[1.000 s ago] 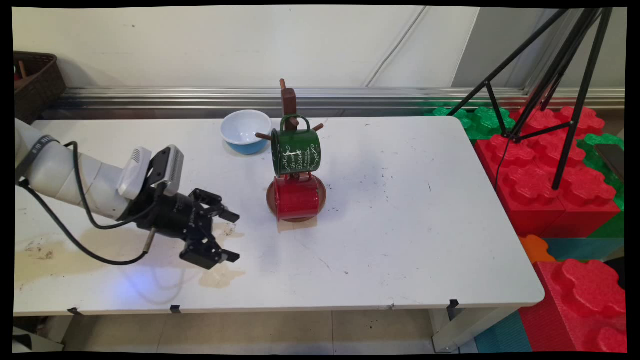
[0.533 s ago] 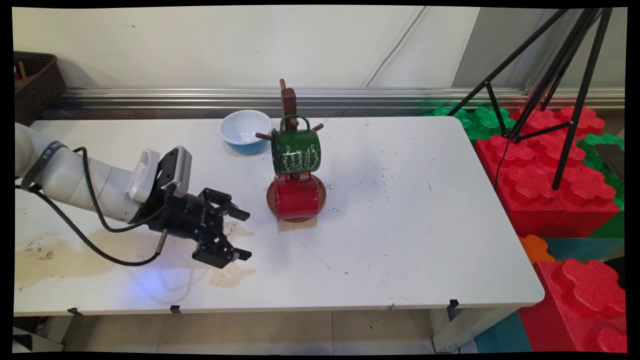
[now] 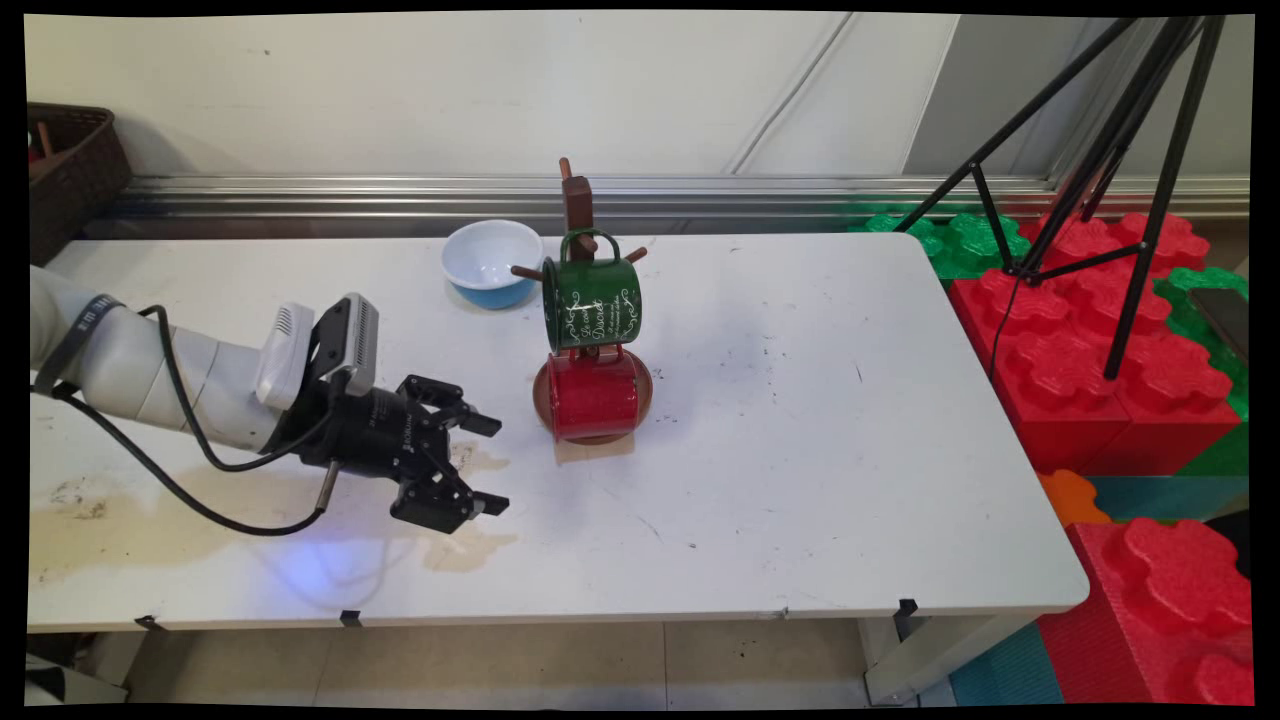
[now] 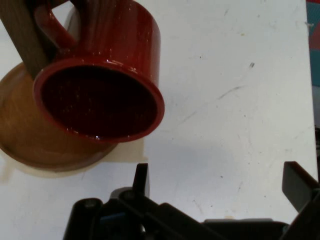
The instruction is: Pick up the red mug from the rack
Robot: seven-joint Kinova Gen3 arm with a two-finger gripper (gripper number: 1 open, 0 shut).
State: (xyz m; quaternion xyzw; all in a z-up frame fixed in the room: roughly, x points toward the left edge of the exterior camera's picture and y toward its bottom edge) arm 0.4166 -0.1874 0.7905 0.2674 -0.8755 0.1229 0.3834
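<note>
Low over the left half of the tabletop (image 3: 800,450), the tool (image 3: 490,465) slants about halfway between straight down and level, its fingers spread wide with nothing between them, pointing right toward a wooden mug stand (image 3: 578,205). That slanted pose fits what it faces: the mugs hang from pegs by their handles, so their bodies tip and their mouths turn outward rather than up.

Two mugs hang on the stand. A green mug (image 3: 592,302) with white lettering hangs from an upper peg. A red mug (image 3: 592,395) hangs just below it, low enough to sit over the stand's round wooden base (image 3: 643,385); whether it touches the base cannot be told.

From the main view, the red mug is the nearest thing to the tool, a little to its right and slightly farther back, with bare tabletop between them; nothing touches. In the hand view its open mouth (image 4: 98,102) faces the camera, up and to one side of the fingers (image 4: 141,180), so the tool is not lined up squarely on it.

A white-and-blue bowl (image 3: 492,262) sits behind and left of the stand, well apart from the tool. Brownish stains (image 3: 130,510) mark the tabletop beneath the arm.
</note>
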